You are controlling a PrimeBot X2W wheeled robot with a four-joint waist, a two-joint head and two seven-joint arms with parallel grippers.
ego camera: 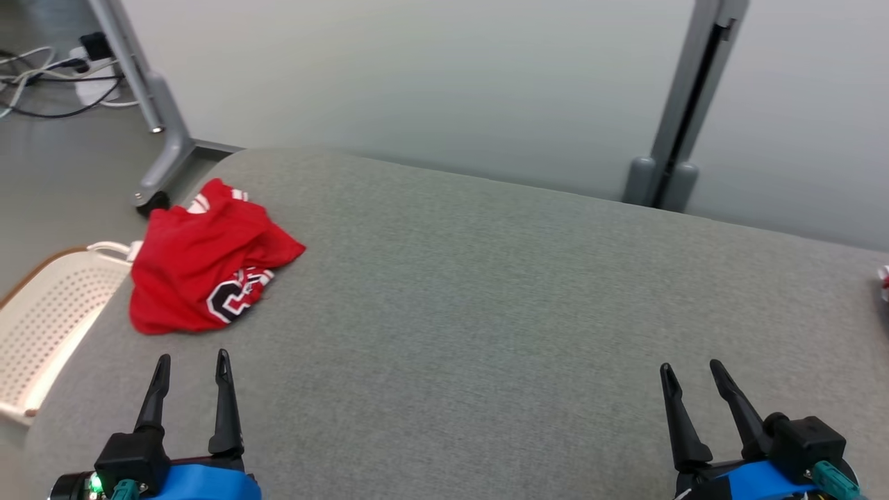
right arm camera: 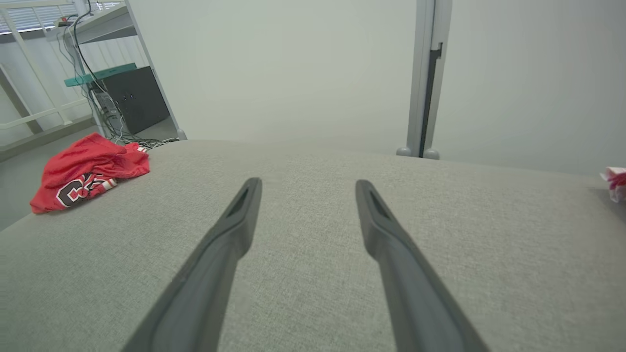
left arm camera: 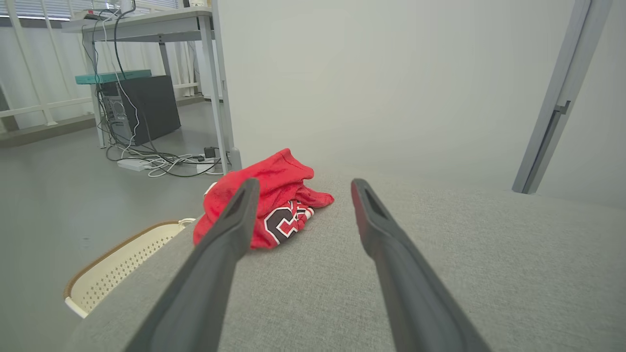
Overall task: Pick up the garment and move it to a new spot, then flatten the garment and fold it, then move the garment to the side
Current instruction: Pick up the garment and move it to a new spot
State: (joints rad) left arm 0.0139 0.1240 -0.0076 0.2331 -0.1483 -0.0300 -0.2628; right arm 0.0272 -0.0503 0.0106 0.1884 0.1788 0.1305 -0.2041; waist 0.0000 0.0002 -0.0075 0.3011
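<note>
The garment (ego camera: 201, 267) is a red jersey with black-and-white lettering, lying crumpled near the far left corner of the grey padded table (ego camera: 486, 292). It also appears in the left wrist view as the garment (left arm camera: 274, 195) and at the left of the right wrist view as the garment (right arm camera: 83, 171). My left gripper (ego camera: 192, 367) hovers open just in front of it, nothing between its fingers. My right gripper (ego camera: 691, 371) is open over the table's near right part, far from the garment. From the wrist views, my left gripper (left arm camera: 302, 188) and right gripper (right arm camera: 307, 188) each stand open above the cloth surface.
A cream perforated basket (ego camera: 42, 319) sits beside the table's left edge. Grey stand legs (ego camera: 163, 139) and a post (ego camera: 684, 104) rise behind the table. Cables (ego camera: 42, 76) lie on the floor at far left. A small red-and-white item (ego camera: 883, 281) lies at the table's right edge.
</note>
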